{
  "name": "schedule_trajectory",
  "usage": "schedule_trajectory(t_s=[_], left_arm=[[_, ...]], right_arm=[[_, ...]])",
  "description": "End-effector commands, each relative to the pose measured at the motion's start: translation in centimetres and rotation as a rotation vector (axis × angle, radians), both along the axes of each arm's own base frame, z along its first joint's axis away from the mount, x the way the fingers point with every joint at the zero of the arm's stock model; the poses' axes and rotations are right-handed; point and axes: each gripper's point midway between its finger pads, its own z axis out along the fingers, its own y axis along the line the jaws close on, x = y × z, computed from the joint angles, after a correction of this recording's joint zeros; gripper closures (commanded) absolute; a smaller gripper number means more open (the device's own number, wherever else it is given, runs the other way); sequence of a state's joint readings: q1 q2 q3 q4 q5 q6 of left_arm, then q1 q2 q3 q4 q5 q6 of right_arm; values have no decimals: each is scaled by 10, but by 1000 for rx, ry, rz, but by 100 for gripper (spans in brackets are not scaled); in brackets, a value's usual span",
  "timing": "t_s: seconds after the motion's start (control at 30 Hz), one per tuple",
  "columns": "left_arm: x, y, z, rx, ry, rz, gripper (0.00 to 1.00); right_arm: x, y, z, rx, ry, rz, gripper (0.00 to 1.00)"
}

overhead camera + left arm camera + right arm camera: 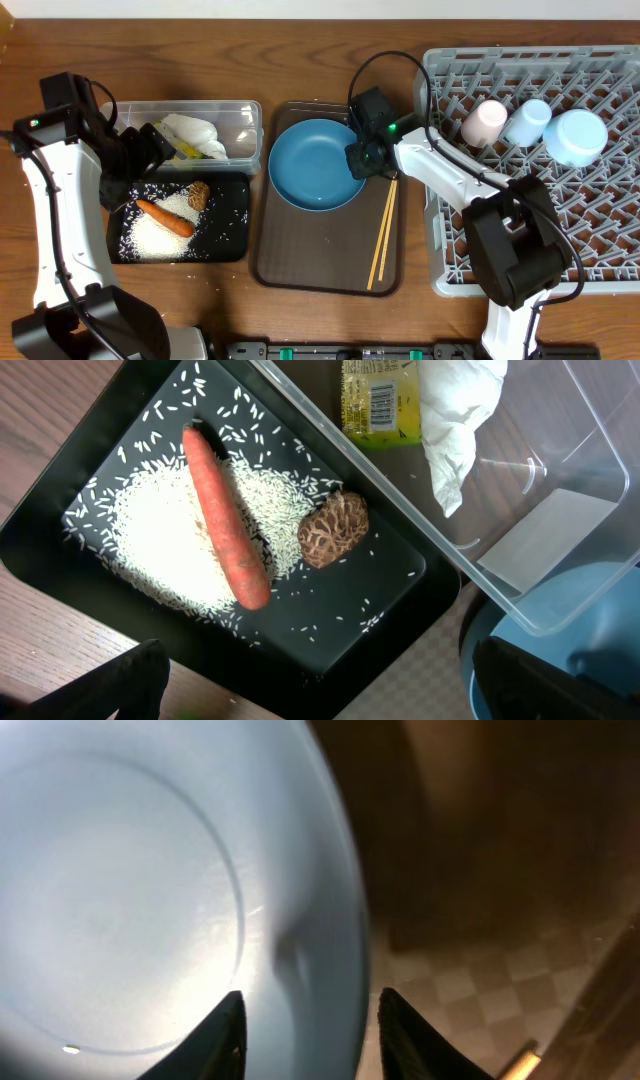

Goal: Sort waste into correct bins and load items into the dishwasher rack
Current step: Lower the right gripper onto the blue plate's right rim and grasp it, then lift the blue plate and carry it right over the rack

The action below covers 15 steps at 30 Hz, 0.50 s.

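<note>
The left arm (58,215) runs from the near left edge toward the far side and bends rightward. Its left gripper (143,150) points down, fingers (120,685) spread wide. The right arm (450,172) stretches from the near right toward the centre. Its right gripper (362,160) points down, fingers (215,1035) partly apart.

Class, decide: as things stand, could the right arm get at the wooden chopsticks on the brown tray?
Probably yes. The chopsticks lie uncovered along the right side of the brown tray, close to the right gripper, whose open jaws straddle the rim of the blue plate. Nothing sits between them.
</note>
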<state>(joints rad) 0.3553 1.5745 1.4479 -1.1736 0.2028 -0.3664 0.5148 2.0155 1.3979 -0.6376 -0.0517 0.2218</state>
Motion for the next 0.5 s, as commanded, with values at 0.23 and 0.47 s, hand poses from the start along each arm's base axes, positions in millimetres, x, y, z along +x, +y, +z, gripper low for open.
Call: schedule_trajectory(t_s=[0.23,0.47], left_arm=[[-2,2,4,10,-9,4,2],[-2,2,4,10,-10,4,2]], right_arm=[[-5,-1,-15,1,51,-27,74],[0,-10,-17,60,94,-104,84]])
